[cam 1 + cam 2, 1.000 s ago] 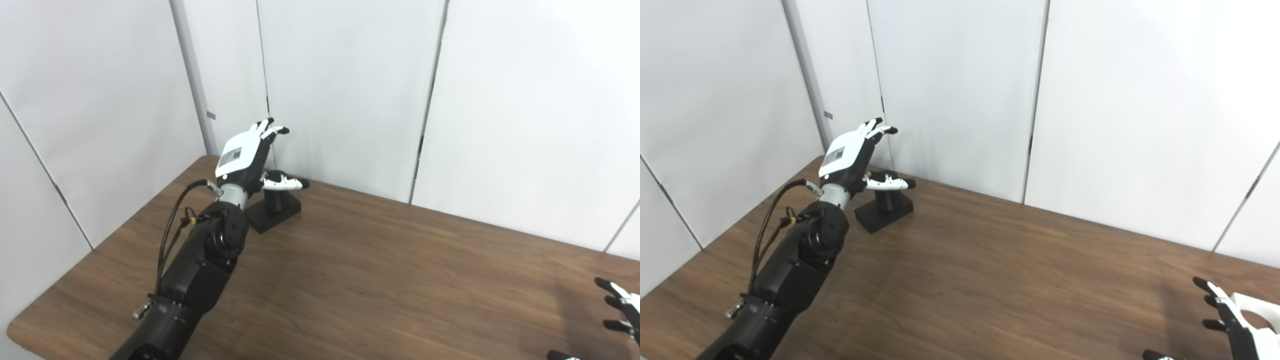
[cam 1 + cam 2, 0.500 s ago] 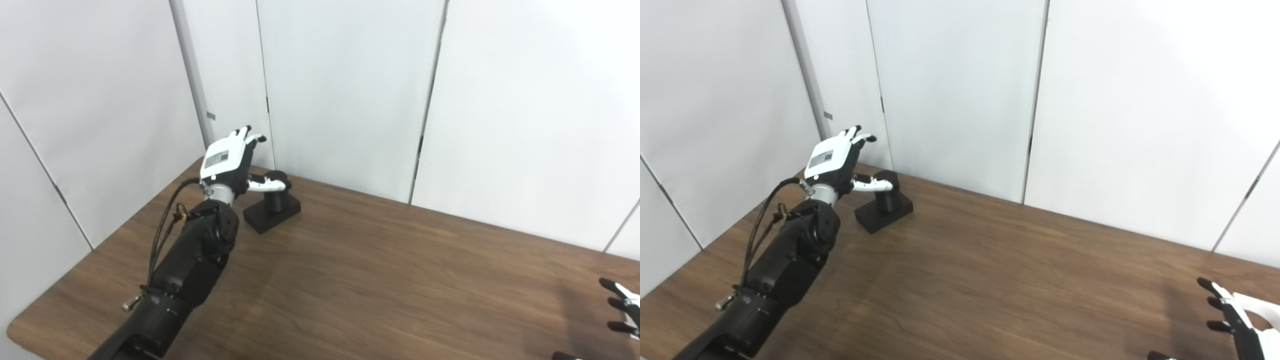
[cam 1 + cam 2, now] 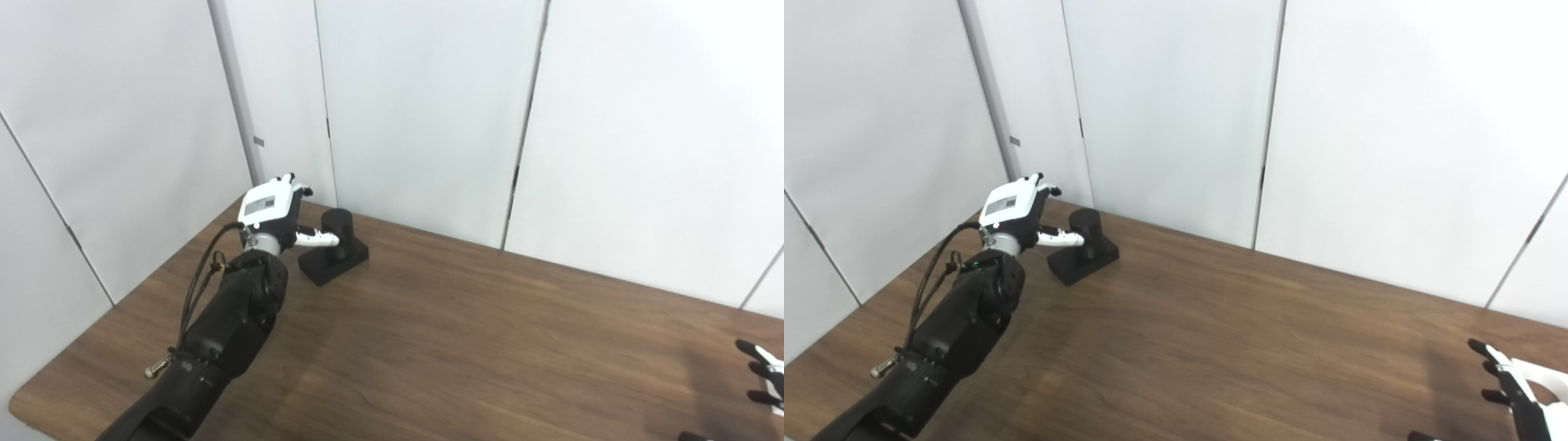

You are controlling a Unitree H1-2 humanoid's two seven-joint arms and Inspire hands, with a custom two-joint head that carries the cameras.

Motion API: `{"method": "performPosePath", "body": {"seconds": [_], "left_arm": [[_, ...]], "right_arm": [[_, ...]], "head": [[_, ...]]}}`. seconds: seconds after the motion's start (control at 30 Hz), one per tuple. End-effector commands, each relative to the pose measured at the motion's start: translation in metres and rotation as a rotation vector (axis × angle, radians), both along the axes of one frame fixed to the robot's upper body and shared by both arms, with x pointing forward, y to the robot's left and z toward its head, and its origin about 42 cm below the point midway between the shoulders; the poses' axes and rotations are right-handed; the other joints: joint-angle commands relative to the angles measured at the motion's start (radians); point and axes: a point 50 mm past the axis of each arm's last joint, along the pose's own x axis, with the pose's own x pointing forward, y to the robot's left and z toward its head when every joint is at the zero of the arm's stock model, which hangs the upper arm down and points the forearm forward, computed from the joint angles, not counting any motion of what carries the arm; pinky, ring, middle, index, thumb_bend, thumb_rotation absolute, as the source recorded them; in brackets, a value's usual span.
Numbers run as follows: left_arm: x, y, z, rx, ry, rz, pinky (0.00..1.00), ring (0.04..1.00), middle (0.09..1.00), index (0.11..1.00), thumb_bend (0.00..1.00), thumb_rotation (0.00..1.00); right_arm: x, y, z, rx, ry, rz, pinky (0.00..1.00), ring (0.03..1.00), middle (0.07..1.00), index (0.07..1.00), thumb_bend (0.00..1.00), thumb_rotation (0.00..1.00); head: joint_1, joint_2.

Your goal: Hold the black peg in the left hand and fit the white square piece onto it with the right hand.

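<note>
White wall panels stand behind a brown wooden surface (image 3: 465,343) that fills the lower part of both views.

On the left hand (image 3: 269,208), the fingers (image 3: 293,182) are spread and hold nothing; the thumb (image 3: 317,236) reaches sideways toward the peg (image 3: 337,228), its tip touching or just short of the shaft. Over the last second this hand has dropped and drawn back to the left: the fingers were raised high above the peg and the thumb lay across its top, hiding it. Now the peg's round top shows clear, and the hand sits lower, level with the shaft. The peg stands upright on its flat black base (image 3: 334,262) near the far left corner and has not moved.

This looks like the hand lining up for a side grasp, with closing around the shaft as the likely next step.

At the bottom right edge, the right hand (image 3: 1516,389) has its dark-tipped fingers apart, and it has barely shifted. A white piece (image 3: 1542,375) with a curved opening lies just behind it; whether the hand touches it cannot be told.
</note>
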Motion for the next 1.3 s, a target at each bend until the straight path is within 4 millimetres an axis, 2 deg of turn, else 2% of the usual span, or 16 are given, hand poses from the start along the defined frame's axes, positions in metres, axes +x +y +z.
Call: {"method": "performPosePath", "body": {"seconds": [0.0, 0.37, 0.53, 0.8, 1.1, 1.27], "left_arm": [[0.005, 0.008, 0.024, 0.032, -0.048, 0.022, 0.98, 1.0, 1.0, 0.854, 1.0, 0.53], [0.002, 0.008, 0.006, 0.006, 0.04, 0.037, 1.0, 1.0, 1.0, 0.855, 1.0, 0.5], [0.004, 0.009, 0.0, 0.023, 0.072, 0.042, 0.98, 1.0, 1.0, 0.856, 1.0, 0.54], [0.005, 0.002, -0.016, 0.038, 0.102, 0.038, 1.0, 1.0, 1.0, 0.845, 1.0, 0.53], [0.006, 0.003, -0.026, 0.042, 0.125, 0.03, 0.95, 1.0, 1.0, 0.841, 1.0, 0.53], [0.005, 0.005, -0.029, 0.025, 0.135, 0.032, 0.98, 1.0, 1.0, 0.846, 1.0, 0.5]], "right_arm": [[0.006, -0.003, 0.02, -0.01, -0.094, 0.019, 0.71, 0.863, 0.905, 0.863, 0.77, 0.16], [0.003, -0.004, 0.021, -0.013, -0.093, 0.02, 0.73, 0.877, 0.911, 0.87, 0.76, 0.19], [0.003, -0.005, 0.021, -0.01, -0.094, 0.02, 0.7, 0.854, 0.903, 0.861, 0.77, 0.21], [0.002, -0.004, 0.021, -0.013, -0.093, 0.019, 0.7, 0.857, 0.905, 0.863, 0.77, 0.2], [0.0, -0.004, 0.022, -0.012, -0.089, 0.022, 0.71, 0.86, 0.907, 0.866, 0.76, 0.2], [-0.001, -0.001, 0.023, -0.003, -0.084, 0.023, 0.69, 0.85, 0.908, 0.867, 0.76, 0.21]], "head": [[-0.001, 0.0], [-0.001, 0.005], [-0.003, 0.007], [-0.005, 0.011], [-0.007, 0.015], [-0.014, 0.017]]}}
